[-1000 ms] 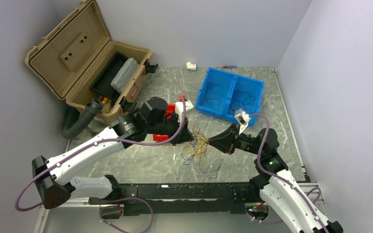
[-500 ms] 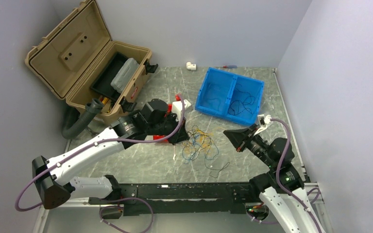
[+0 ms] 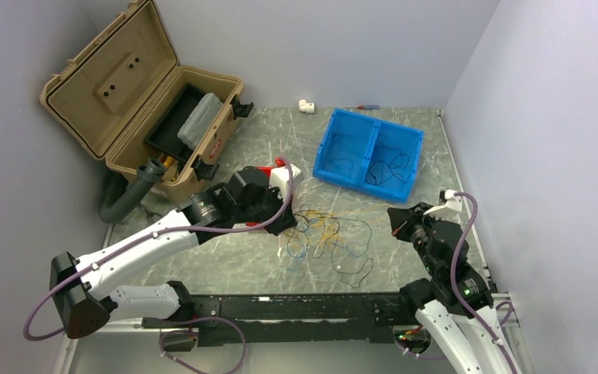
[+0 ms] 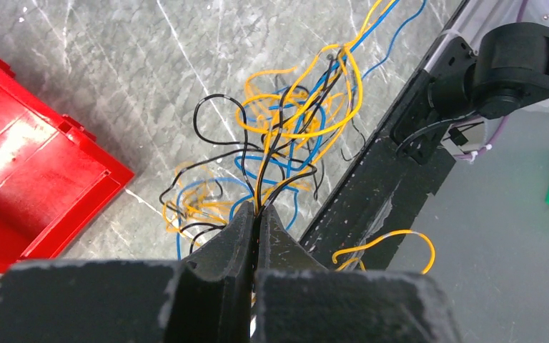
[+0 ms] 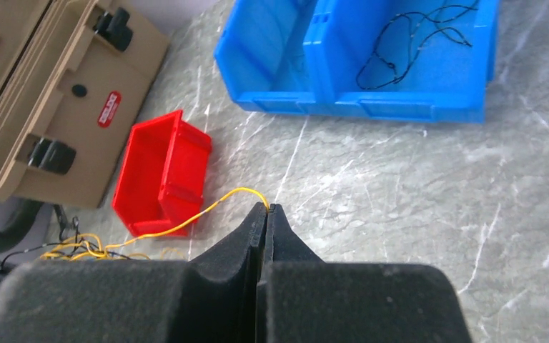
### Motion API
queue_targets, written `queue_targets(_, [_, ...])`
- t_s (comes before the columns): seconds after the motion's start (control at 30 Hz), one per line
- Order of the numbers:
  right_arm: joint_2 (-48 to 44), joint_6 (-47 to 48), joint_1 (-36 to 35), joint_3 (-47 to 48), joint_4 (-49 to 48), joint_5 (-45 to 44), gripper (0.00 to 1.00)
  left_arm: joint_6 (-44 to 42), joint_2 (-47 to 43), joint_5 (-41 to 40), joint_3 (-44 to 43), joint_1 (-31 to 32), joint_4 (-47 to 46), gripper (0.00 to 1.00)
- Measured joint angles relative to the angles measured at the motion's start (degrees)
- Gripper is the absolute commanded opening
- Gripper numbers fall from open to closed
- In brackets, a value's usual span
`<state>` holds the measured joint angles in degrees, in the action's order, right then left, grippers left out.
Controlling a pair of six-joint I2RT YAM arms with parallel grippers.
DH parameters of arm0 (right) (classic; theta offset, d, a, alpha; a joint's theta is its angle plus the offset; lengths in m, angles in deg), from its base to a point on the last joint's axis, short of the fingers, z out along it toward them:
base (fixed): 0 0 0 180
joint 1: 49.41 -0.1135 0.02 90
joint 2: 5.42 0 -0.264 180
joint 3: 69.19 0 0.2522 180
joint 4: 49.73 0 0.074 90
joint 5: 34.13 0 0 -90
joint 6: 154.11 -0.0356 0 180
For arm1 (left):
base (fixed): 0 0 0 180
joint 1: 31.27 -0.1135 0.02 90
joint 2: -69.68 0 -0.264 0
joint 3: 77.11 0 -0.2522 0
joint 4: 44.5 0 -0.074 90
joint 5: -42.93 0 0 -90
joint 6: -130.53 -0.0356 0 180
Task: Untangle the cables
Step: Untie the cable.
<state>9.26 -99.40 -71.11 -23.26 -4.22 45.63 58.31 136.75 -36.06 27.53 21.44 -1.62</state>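
- Tan toolbox (image 3: pixel 124 86): far left of the blue bin (image 5: pixel 372 106), in the back-left corner. Lid up, a grey tray inside.
- Left gripper (image 4: pixel 256 211): left of the blue bin and closer to the arm bases. Jaws clenched on a bunch of strands from the cables (image 3: pixel 319 232). Black, yellow and blue ones fan out from between the fingertips.
- Red bin (image 5: pixel 161 171): left of the blue bin, between it and the toolbox, on the marbled table (image 3: pixel 436 160). Mostly hidden under the left arm in the top view.
- Cables: a loose tangle of yellow, blue and black strands on the table. It lies on the near side of the blue bin and a little to its left, between the two grippers. Loops trail toward the near table edge.
- Blue bin: two compartments. A black wire (image 3: pixel 385 162) is coiled in the right one.
- Right gripper (image 5: pixel 266 209): on the near side of the blue bin, off its right corner. Jaws pinched tight on a single yellow wire (image 5: pixel 186 225). The wire runs leftward from the fingertips, past the red bin, to the tangle.
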Motion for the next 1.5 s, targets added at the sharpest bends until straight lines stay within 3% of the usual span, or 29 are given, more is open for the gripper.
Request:
queue_targets(0.3, [1.9, -0.7, 0.0, -7.8, -7.2, -1.2, 0.0, -2.3, -2.8, -2.3, 13.9, 0.0, -13.0, 0.0])
queue_targets(0.57, [10.2, 4.3, -0.1, -22.9, -24.2, -1.0, 0.0, -10.4, -0.8, -6.3, 29.9, 0.0, -33.5, 0.0])
queue_targets(0.7, [13.1, 4.7, -0.2, -23.3, -27.4, -4.2, 0.0, -12.7, 0.7, -6.3, 32.5, 0.0, -41.9, 0.0])
queue_targets(0.87, [8.7, 1.1, -0.4, -22.5, -25.9, -12.5, 0.0, -13.1, 0.0, -6.3, 35.9, -0.5, -48.9, 0.01])
queue_targets(1.07, [11.1, -7.9, -1.7, -10.7, -16.0, -22.8, 0.0, -12.3, -4.3, -4.5, 35.6, -0.5, -52.4, 0.0])
queue_targets(1.23, [20.2, -12.7, -1.9, 4.7, -5.3, -27.7, 0.0, -8.5, -7.1, -5.8, 29.0, -0.4, -45.4, 0.0])
queue_targets(1.37, [21.8, -11.4, -1.9, 11.3, -0.9, -28.7, 0.0, -4.7, -7.2, -6.5, 22.1, -0.4, -37.4, 0.01])
queue_targets(1.43, [21.9, -11.1, -1.9, 14.4, 1.7, -28.2, 0.0, -3.4, -6.8, -6.2, 19.3, -0.4, -33.1, 0.16])
queue_targets(1.5, [22.0, -11.0, -1.9, 17.1, 4.4, -28.0, 0.0, -2.3, -6.6, -5.7, 17.4, -0.4, -30.1, 0.46])
